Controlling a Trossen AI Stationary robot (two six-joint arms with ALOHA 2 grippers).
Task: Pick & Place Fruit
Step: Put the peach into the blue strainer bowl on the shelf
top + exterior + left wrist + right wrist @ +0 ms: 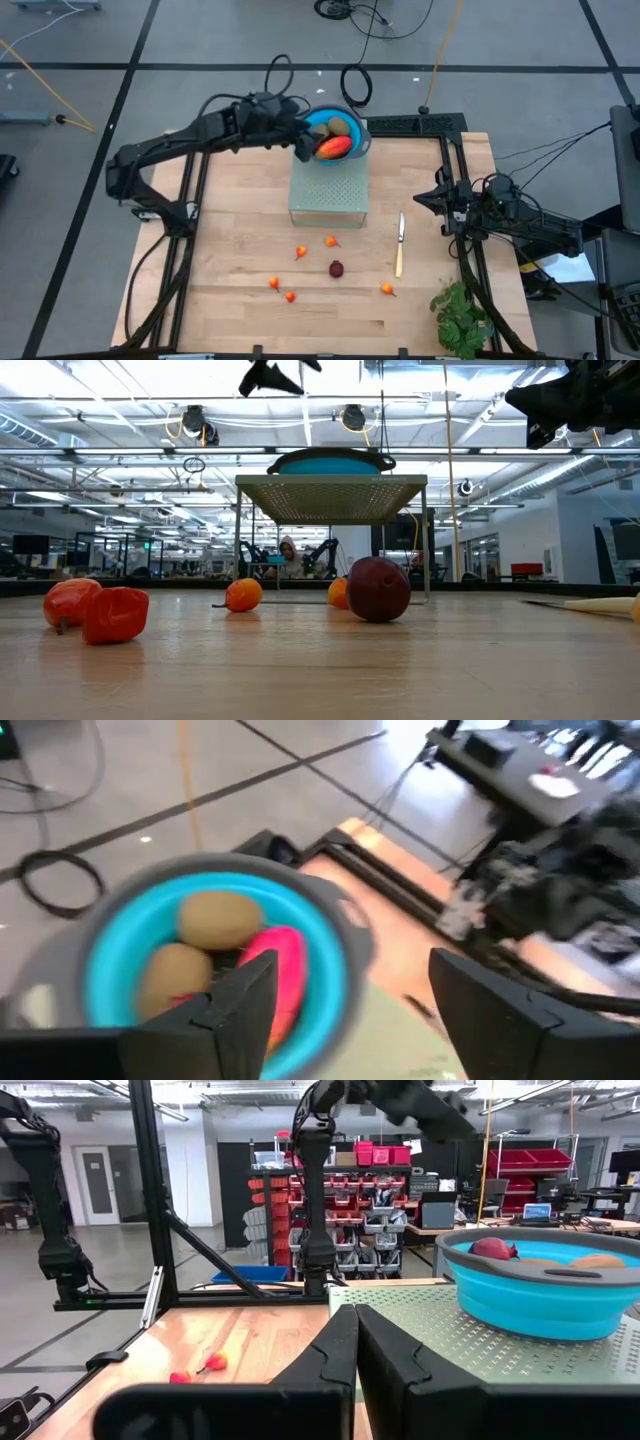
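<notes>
Mango [333, 148] shares bowl [357, 126] with 2 kiwis [339, 127].

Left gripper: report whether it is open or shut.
Open. The left gripper hangs over the blue bowl with a clear gap between its fingers, holding nothing.

A robotics lab or workshop: a wooden tabletop [250, 310] on a black frame stands on a taped concrete floor [90, 40] strewn with cables [355, 85], with red parts bins [375, 1185], desks with monitors [537, 1211], and exposed ceiling ducts [120, 455].
</notes>
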